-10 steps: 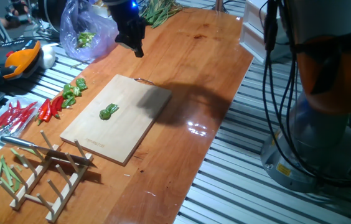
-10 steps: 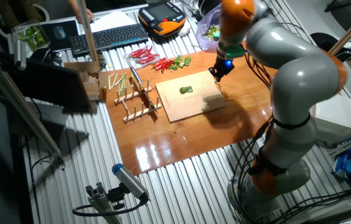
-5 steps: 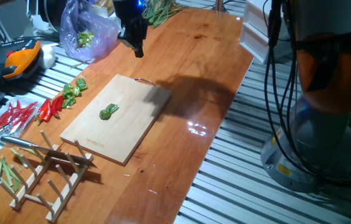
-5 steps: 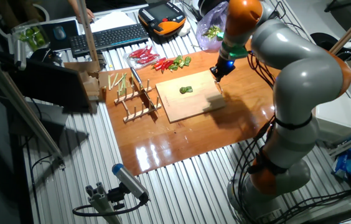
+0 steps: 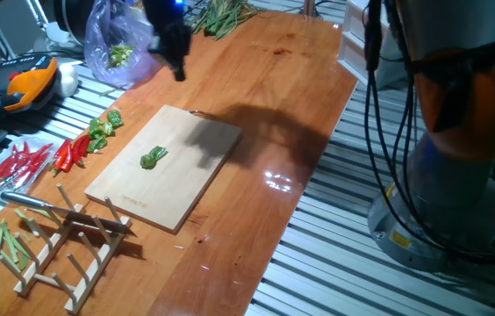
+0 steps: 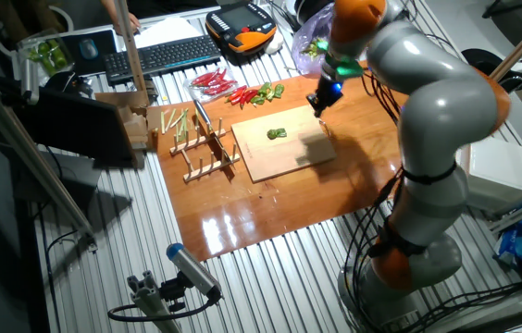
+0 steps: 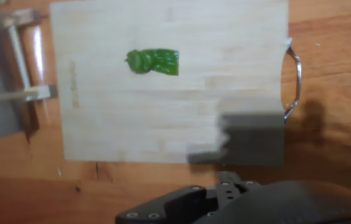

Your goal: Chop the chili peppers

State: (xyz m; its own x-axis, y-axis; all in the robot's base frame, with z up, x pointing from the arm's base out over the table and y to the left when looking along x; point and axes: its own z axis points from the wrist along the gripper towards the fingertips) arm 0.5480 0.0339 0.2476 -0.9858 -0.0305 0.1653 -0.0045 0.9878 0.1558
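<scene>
green wrinkled chili pepper (image 5: pixel 153 158) lies uncut mid-frame on the pale wooden cutting board (image 5: pixel 177 184); hand (image 5: pixel 175 63), upper left, gripper shut, apparently must fetch a knife next.

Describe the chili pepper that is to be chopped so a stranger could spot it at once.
Find the pale wooden cutting board in the middle of the table. The chili pepper is the small, wrinkled, bright-green piece lying alone on it. The other green peppers and the red chilies lie off the board, beside it.

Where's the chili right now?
The chili lies alone on the cutting board, toward the side nearest the red chilies; gripper is above the board's far corner.
</scene>
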